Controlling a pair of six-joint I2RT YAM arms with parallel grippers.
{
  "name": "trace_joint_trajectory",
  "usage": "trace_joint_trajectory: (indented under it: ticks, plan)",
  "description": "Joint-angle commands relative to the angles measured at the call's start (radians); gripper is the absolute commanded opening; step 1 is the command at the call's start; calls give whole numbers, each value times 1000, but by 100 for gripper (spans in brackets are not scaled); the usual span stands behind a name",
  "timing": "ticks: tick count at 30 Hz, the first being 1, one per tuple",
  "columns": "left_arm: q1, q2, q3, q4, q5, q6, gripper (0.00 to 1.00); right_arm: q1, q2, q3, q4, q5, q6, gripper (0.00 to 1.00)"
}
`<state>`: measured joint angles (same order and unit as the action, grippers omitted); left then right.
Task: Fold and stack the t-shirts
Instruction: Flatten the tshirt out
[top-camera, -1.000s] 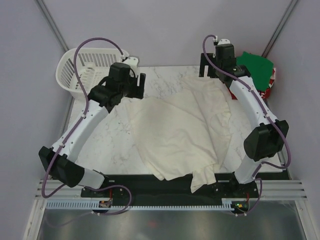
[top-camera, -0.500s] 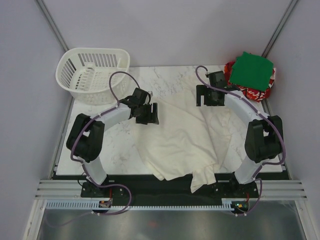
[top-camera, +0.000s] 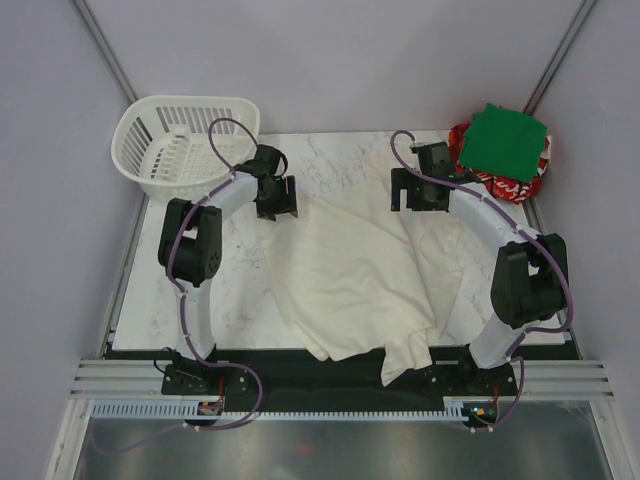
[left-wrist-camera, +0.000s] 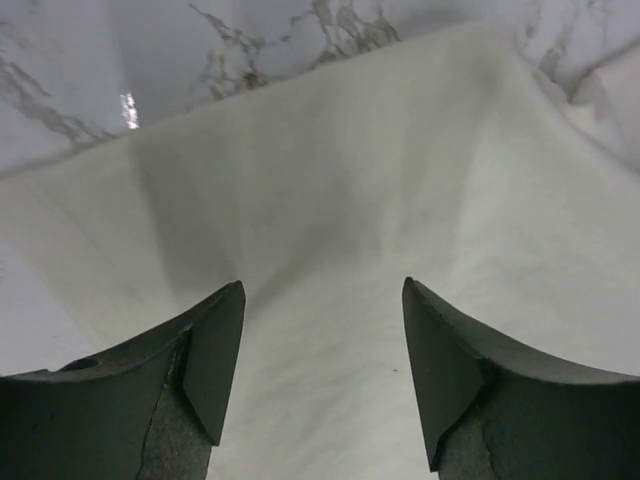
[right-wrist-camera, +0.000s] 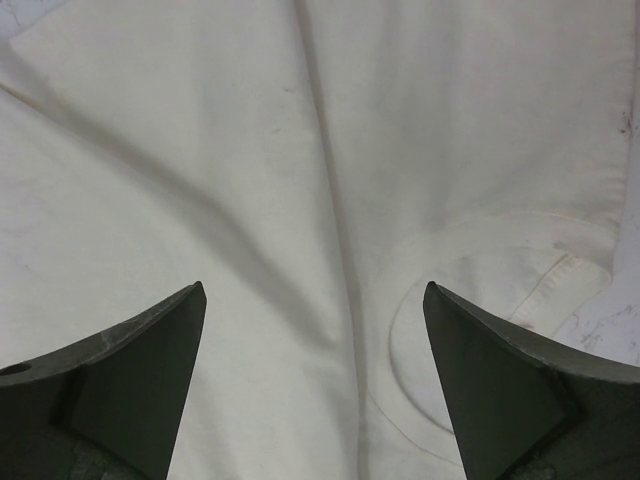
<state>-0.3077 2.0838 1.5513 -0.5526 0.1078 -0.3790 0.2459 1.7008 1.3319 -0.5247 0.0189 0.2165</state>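
Left gripper (left-wrist-camera: 322, 300) and right gripper (right-wrist-camera: 315, 300) gape empty over the far edge of the cream tee (top-camera: 350, 280), rumpled on the table (top-camera: 200, 290) — a shallow pinch may catch one layer only, skewing the fold.

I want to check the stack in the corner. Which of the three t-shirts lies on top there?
The green t-shirt: it lies folded on the red t-shirt at the far right corner, while the cream t-shirt is spread crumpled across the table.
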Motion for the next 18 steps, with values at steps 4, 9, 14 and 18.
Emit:
trace_joint_trajectory:
  ticks: [4,9,14,18]
  plan:
    - [9,149,228,-190,-201,179,71,3,-3,3,37,-10,7,98]
    - [7,274,433,-247,-293,273,71,4,10,4,38,-11,9,98]
    - [9,438,735,-342,-326,350,71,3,23,12,45,-14,11,98]
    - [12,437,855,-345,-353,361,72,4,31,18,54,-17,15,98]
